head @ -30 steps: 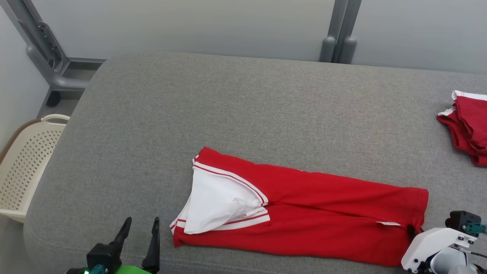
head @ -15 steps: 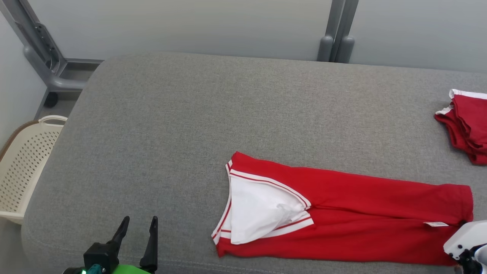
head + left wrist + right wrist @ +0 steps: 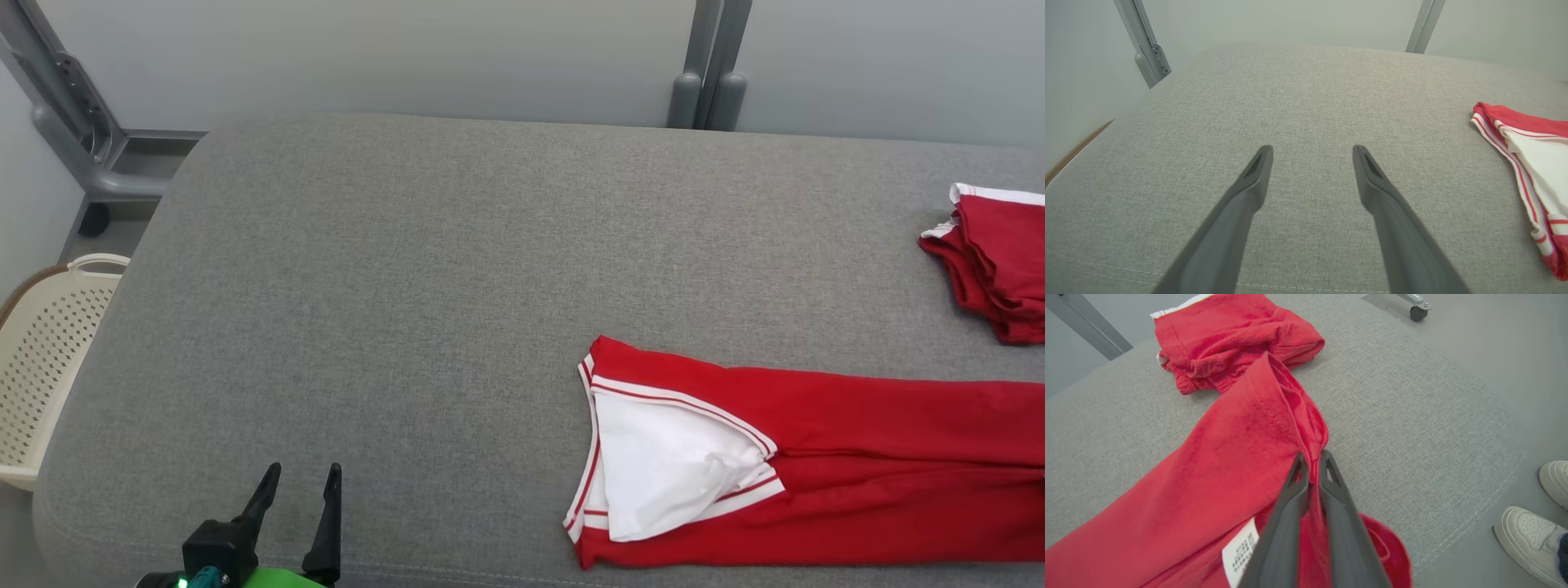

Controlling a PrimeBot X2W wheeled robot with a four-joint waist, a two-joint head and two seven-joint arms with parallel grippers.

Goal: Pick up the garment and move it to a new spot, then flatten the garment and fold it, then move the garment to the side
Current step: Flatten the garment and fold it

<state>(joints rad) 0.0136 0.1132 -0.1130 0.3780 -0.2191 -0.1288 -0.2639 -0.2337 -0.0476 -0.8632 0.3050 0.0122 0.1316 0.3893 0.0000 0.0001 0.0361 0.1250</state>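
Half of the job looks done to me, not more. The red garment (image 3: 857, 465) lies as a long narrow band on the near right part of the grey padded worktop (image 3: 408, 286). It is mostly flat, and its white inside shows at the collar end, toward the middle. So I judge that it has been brought to its spot and flattened. Its sides seem folded in, but I cannot tell how many layers there are.

My right fingers (image 3: 1296, 486) are pressed together on a pinch of red cloth at the other end of the band, close to a white label (image 3: 1241, 551). This end is raised a little from the worktop. My left fingers (image 3: 1257, 175) stand wide apart and hold nothing; they hang above bare grey cloth, well apart from the collar end.

What is left, I think, is the fold across the length and then the move to the side. A second red garment (image 3: 996, 261), folded, lies at the far right edge, apart from mine. That is probably where this one must go.
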